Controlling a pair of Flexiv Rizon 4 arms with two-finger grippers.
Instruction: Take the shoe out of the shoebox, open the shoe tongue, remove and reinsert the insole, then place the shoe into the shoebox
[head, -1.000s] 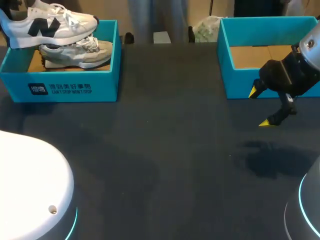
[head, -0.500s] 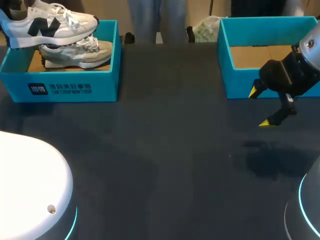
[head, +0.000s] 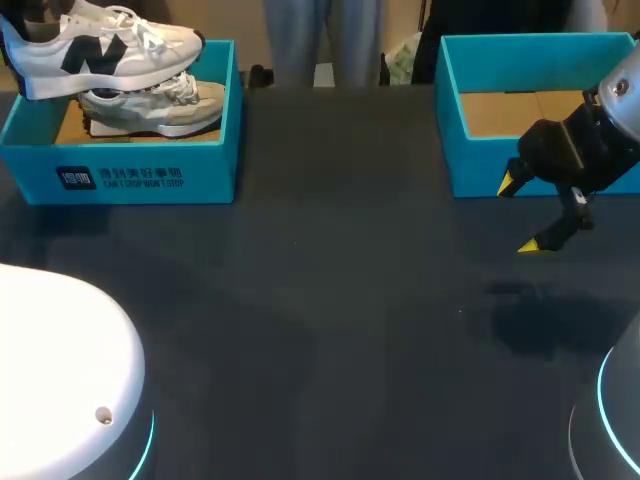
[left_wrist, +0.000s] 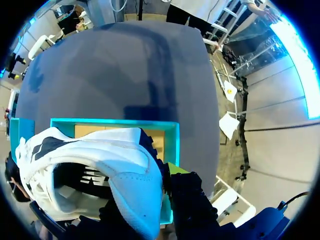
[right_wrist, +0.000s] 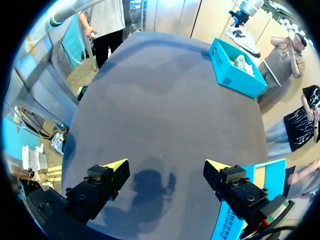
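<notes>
Extraction step: left gripper (left_wrist: 150, 197) clamped on shoe (head: 130, 48), held above shoebox (head: 120, 178), upper left; right gripper (head: 521, 215) spread, empty. Next move needed: shoe onto table (head: 330, 300).

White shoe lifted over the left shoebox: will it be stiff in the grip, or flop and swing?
The white shoe is likely fairly stiff: gripped at the heel by the left end effector, it hangs about level, sole unbent. It is probably light for its bulk, held at one end without drooping. Its loose laces may snag.
</notes>
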